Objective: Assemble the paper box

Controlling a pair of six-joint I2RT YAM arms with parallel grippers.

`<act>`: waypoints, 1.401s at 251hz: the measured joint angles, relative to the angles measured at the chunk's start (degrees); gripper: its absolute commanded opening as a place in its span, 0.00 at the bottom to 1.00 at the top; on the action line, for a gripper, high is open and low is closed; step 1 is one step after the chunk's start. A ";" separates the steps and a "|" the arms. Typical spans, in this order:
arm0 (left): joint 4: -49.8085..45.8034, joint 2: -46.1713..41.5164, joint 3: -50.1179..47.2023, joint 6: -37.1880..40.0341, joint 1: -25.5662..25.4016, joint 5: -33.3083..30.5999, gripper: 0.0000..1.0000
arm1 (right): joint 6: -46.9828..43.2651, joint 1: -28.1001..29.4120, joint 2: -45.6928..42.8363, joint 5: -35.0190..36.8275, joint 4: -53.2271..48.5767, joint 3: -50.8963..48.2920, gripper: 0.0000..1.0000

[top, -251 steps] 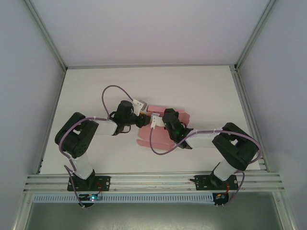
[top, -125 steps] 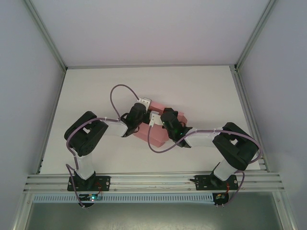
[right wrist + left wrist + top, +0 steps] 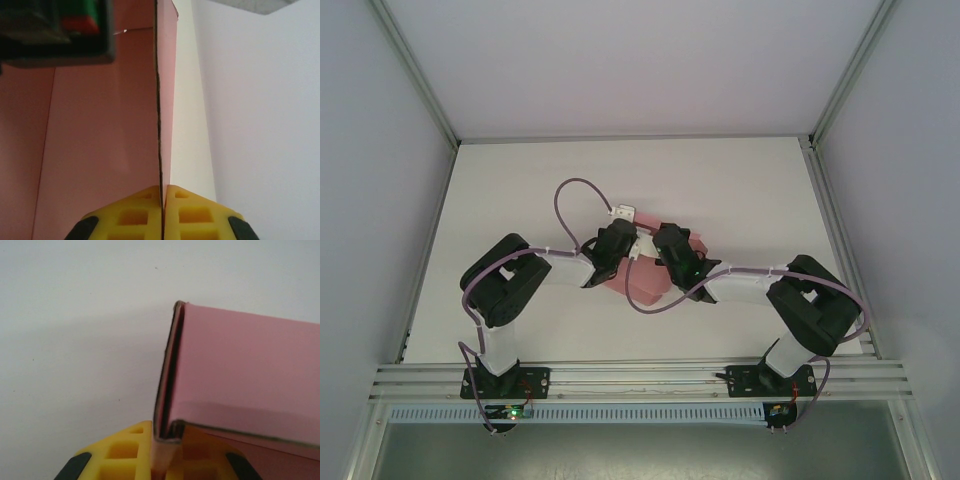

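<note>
White table [image 3: 520, 190], bare grey walls, pink paper box [image 3: 644, 287] half-folded mid-table between my two arms.
My left gripper [image 3: 165, 442] is pinched on a folded corner of it, and my right gripper [image 3: 162, 192] is clamped on the thin edge of an upright panel. My worry: both bites are tiny, so if the arms pull unevenly, the paper could slip out, tear or crease wrong.
</note>
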 measured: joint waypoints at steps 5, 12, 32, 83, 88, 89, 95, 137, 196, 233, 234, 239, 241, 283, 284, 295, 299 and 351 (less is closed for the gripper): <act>0.70 -0.15 -0.59 0.24 0.20 -0.17 0.00 | 0.37 0.00 -0.28 0.11 -0.66 -0.04 0.35; 2.16 -0.39 -1.60 0.55 0.90 0.24 0.00 | 1.18 0.00 -0.81 0.09 -1.68 -0.28 0.50; 5.09 -1.60 -4.24 1.53 2.99 2.01 0.00 | 2.99 -0.15 -2.58 -0.92 -4.42 -0.37 0.66; 6.10 -6.62 -8.92 3.06 4.55 8.94 0.00 | 10.05 -0.83 -16.79 -9.40 -10.49 -0.35 0.98; 5.95 -7.34 -9.03 3.06 4.55 9.64 0.00 | 10.78 -0.94 -18.64 -10.40 -10.80 -0.35 0.98; 5.92 -7.48 -9.05 3.06 4.55 9.77 0.00 | 11.26 -1.05 -19.52 -10.75 -10.82 -0.35 0.98; 5.90 -8.20 -9.14 3.06 4.55 10.36 0.00 | 12.22 -1.14 -21.75 -11.76 -11.02 -0.35 0.98; 5.84 -16.33 -9.27 3.06 4.55 14.12 0.00 | 22.99 -5.49 -37.55 -18.38 -12.76 0.20 0.98; 5.68 -23.58 -11.58 2.99 4.55 17.73 0.00 | 38.75 -15.23 -39.39 -22.05 -30.69 12.76 0.98; 3.67 -24.17 -11.98 2.99 4.55 18.73 0.00 | 41.81 -15.65 -34.80 -25.44 -38.42 13.62 0.98; 3.65 -24.17 -11.98 2.99 4.55 18.73 0.00 | 41.81 -15.65 -34.64 -25.55 -38.62 13.62 0.98; 3.37 -24.17 -11.98 2.99 4.55 18.75 0.00 | 41.97 -15.65 -33.86 -26.10 -39.32 13.62 0.98; 3.26 -24.20 -11.98 2.99 4.55 18.75 0.00 | 42.10 -15.65 -33.33 -26.53 -39.80 13.62 0.98; 1.46 -24.22 -12.00 2.75 4.55 18.69 0.00 | 43.19 -15.65 -27.76 -31.10 -44.70 13.64 0.98; 1.46 -24.22 -12.00 2.75 4.55 18.69 0.00 | 43.19 -15.65 -27.65 -31.19 -44.76 13.64 0.98; 1.46 -24.37 -12.00 2.58 4.55 18.69 0.00 | 43.21 -15.65 -26.36 -31.80 -45.94 13.68 0.98; 1.40 -24.48 -12.00 2.51 4.55 18.69 0.00 | 43.23 -15.65 -25.94 -32.02 -46.25 13.68 0.98; 1.11 -25.22 -12.00 1.66 4.55 18.78 0.00 | 43.89 -15.63 -20.74 -36.15 -47.15 13.68 0.98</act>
